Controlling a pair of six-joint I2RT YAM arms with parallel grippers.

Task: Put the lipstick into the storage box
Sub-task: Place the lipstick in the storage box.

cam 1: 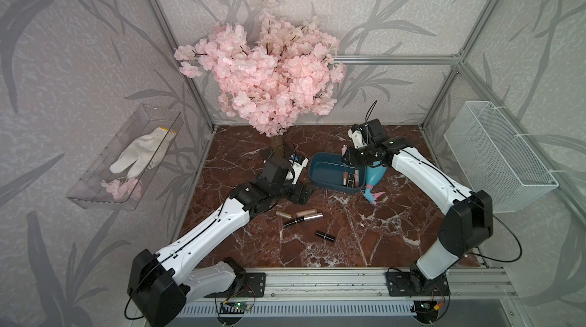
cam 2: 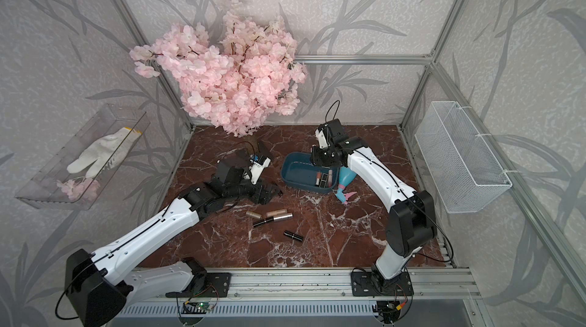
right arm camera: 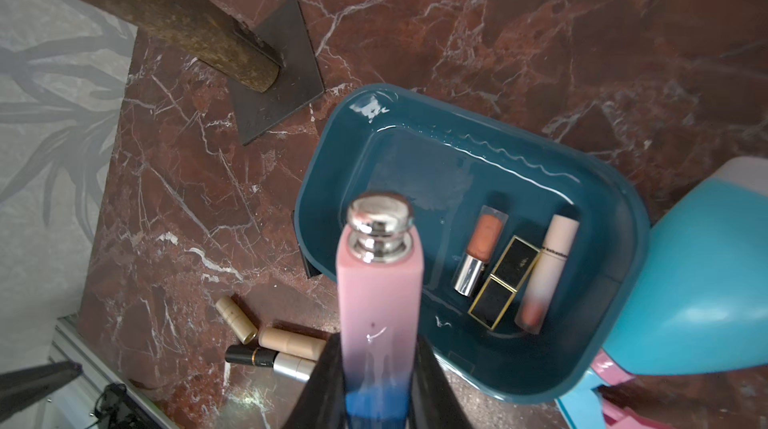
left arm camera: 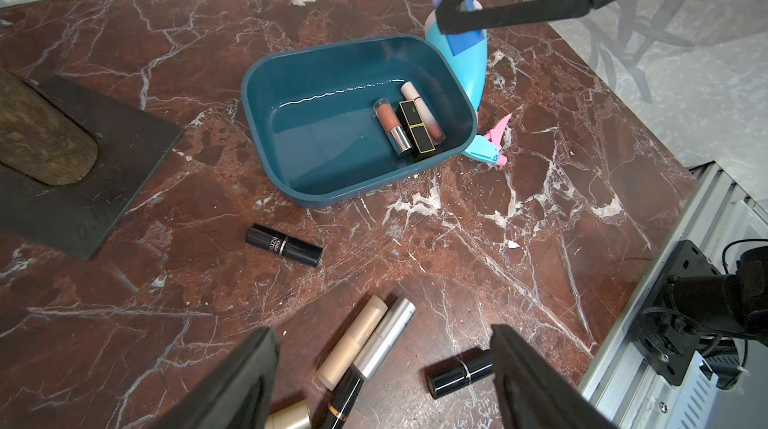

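"Look! The right pincer is clamped on the pink lipstick, up over the storage box."

"It only has the blue end. If it lets go too near the edge, the lipstick could hit the rim and roll onto the counter."

"And the left pincer?"

"Wide apart, holding nothing, above the loose lipsticks."

"In both top views the arm hides the grip. The right wrist view shows it plainly."

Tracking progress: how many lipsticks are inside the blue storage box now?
3, side by side at one end of the storage box: a peach gloss tube, a black-and-gold lipstick, a pale pink tube. None looks hidden.
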